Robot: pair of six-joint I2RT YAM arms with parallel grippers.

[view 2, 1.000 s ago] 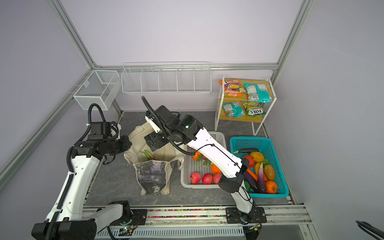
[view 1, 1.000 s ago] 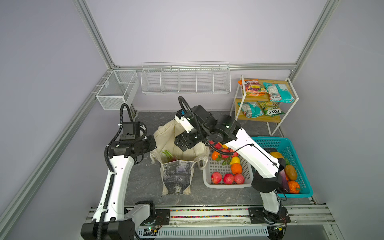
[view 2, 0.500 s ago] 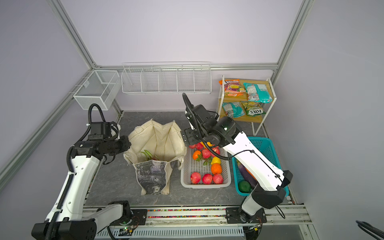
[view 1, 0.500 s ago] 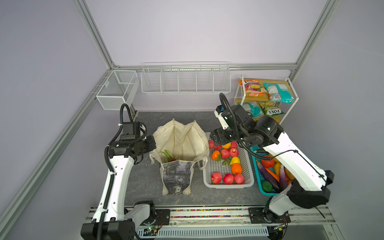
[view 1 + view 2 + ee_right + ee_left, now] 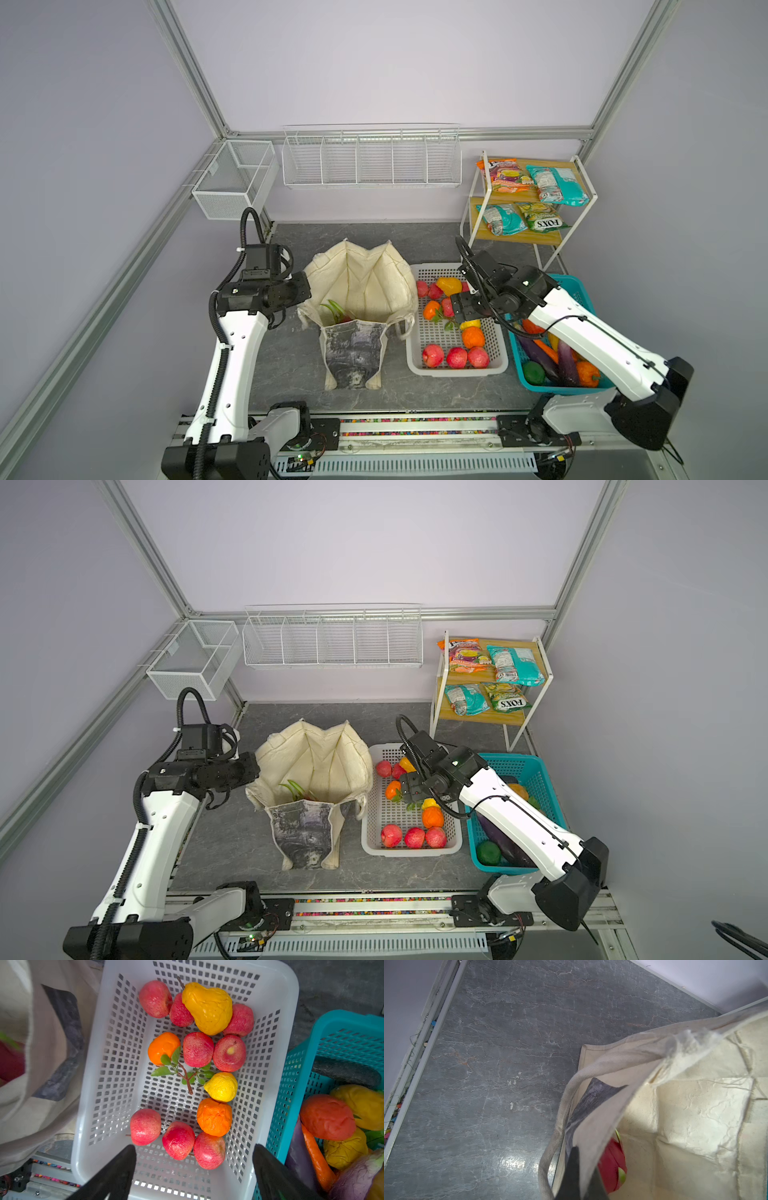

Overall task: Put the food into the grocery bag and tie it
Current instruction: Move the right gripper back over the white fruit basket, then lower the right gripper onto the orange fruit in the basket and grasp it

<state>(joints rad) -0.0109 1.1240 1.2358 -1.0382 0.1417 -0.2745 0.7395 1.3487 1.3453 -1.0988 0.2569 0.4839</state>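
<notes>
The left gripper (image 5: 583,1178) is clenched on the rim of the grocery bag (image 5: 361,286), likely to hold its mouth wide; one dragon fruit (image 5: 611,1167) lies inside the bag. Just beside the bag, the right gripper (image 5: 194,1152) hangs with jaws spread and empty over the white basket (image 5: 83,1105), where red apples (image 5: 178,1140) and oranges (image 5: 214,1116) wait for picking

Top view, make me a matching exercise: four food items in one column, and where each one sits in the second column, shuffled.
Column one:
1. dragon fruit
2. yellow pear
3. green round fruit
4. FOX'S packet

Column two:
A. white basket
B. rack's lower shelf
C. grocery bag
D. teal basket

Pairs: 1-C, 2-A, 3-D, 4-B.
</notes>
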